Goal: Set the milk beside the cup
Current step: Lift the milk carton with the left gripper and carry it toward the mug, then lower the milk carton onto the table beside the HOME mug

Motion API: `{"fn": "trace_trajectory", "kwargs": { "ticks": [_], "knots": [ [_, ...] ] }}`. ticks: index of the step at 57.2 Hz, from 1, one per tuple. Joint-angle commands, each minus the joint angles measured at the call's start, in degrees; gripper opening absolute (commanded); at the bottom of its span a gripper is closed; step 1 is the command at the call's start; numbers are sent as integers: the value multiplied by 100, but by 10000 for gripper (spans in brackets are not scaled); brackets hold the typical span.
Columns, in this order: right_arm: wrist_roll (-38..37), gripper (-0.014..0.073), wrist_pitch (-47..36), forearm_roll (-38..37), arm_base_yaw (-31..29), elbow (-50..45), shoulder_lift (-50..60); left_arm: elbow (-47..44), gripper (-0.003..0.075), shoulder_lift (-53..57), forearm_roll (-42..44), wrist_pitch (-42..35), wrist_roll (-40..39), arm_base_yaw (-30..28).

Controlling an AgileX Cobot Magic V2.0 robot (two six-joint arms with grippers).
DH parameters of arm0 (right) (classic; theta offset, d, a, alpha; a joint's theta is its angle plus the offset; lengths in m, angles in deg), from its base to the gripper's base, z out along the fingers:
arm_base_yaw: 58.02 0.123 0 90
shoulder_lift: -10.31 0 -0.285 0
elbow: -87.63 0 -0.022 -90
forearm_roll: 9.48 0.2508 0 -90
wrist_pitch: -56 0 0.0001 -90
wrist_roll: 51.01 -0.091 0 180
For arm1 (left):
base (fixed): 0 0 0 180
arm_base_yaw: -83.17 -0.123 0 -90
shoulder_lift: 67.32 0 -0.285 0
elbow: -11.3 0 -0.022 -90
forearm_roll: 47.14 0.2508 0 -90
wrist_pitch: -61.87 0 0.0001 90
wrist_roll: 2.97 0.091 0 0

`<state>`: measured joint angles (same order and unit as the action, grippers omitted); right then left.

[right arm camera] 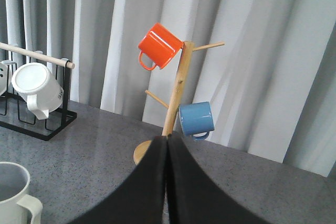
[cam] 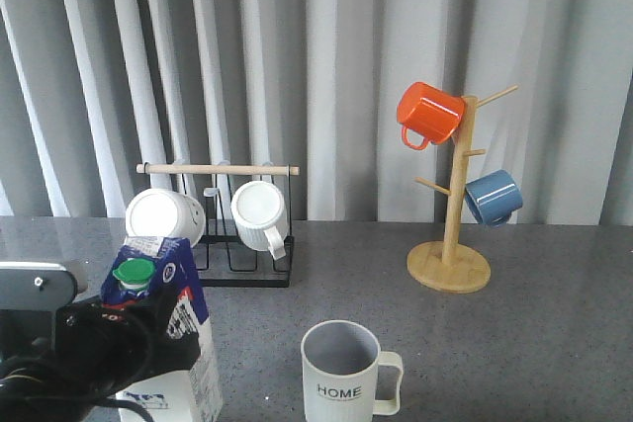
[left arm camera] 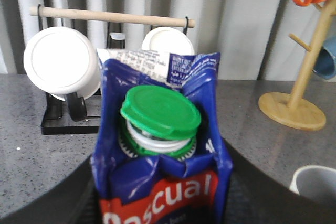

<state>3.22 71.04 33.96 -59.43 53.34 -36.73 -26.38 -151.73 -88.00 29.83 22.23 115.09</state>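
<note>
front view, left gripper (cam: 148,328) clamped round upright milk (cam: 178,338), right gripper (right arm camera: 166,182) closed

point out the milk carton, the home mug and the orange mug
milk carton (left arm camera: 160,113): left wrist view, on its green cap.
HOME mug (cam: 339,394): front view, on the ribbed wall at the lettering.
orange mug (cam: 430,111): front view, on its side wall, hanging on the wooden tree.

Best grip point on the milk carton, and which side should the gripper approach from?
Grip the milk on its flat side walls just below the green cap, coming in horizontally from the robot's side. It stands upright, and the sloped gable top and cap offer no parallel faces, so a top-down grasp looks poor.
</note>
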Motion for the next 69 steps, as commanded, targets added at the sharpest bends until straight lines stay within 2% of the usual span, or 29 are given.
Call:
{"fn": "trace_trajectory", "kwargs": {
  "ticks": [1,9,15,23,36,43,50,56,65,69],
  "knots": [
    [-25,-6,-274,29,-23,161,-26,468,83,63,-1078,-509,1223,250],
    [-25,-6,-274,29,-23,161,-26,913,83,-121,-2498,-642,2486,432],
    [-25,-6,-286,29,-23,161,-26,1231,83,-297,-2905,-635,2740,495],
    [-25,-6,-286,29,-23,161,-26,1543,83,-541,-2935,-686,2780,729],
    [-25,-6,-286,29,-23,161,-26,1868,83,-1076,-3037,-1561,2845,1233],
    [-25,-6,-286,29,-23,161,-26,1992,83,-1408,-3039,-1706,2966,1397],
    [-25,-6,-286,29,-23,161,-26,1992,83,-1602,-2943,-1705,2770,1506],
    [-25,-6,-286,29,-23,161,-26,1992,83,-1724,-2515,-1717,2705,1612],
    [-25,-6,-286,29,-23,161,-26,1992,83,-1738,-2356,-1896,2022,1671],
    [-25,-6,-286,29,-23,161,-26,1987,83,-1738,-2254,-1896,1981,1671]
  ]
}}
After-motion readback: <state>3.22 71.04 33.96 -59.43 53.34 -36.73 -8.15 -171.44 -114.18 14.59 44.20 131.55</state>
